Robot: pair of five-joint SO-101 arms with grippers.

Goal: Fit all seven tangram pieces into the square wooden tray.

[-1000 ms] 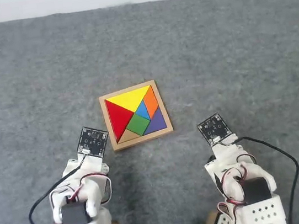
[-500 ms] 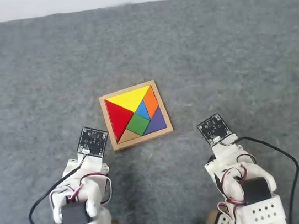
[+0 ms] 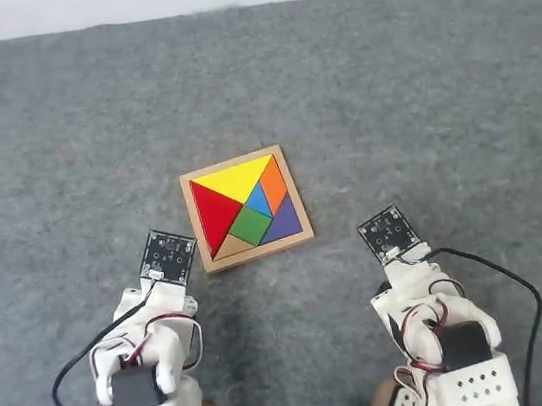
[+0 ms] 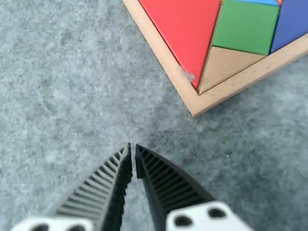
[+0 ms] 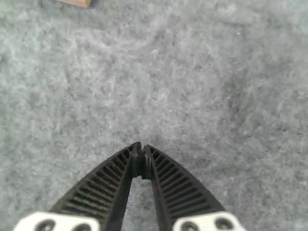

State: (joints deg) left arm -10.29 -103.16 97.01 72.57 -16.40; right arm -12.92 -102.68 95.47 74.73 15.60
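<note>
Seven tangram pieces [image 3: 235, 180] sit flush in the tray [image 3: 260, 252]; we judge it light, stiff, grippable by its rim; left gripper [image 4: 133, 153] and right gripper [image 5: 141, 151] pinched together, empty.

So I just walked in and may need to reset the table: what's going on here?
Nothing is being handled right now. The square wooden tray lies on the grey carpet with all seven tangram pieces fitted inside it, so the puzzle looks finished. The left arm and the right arm sit on the near side of the tray, jaws shut and empty.
</note>
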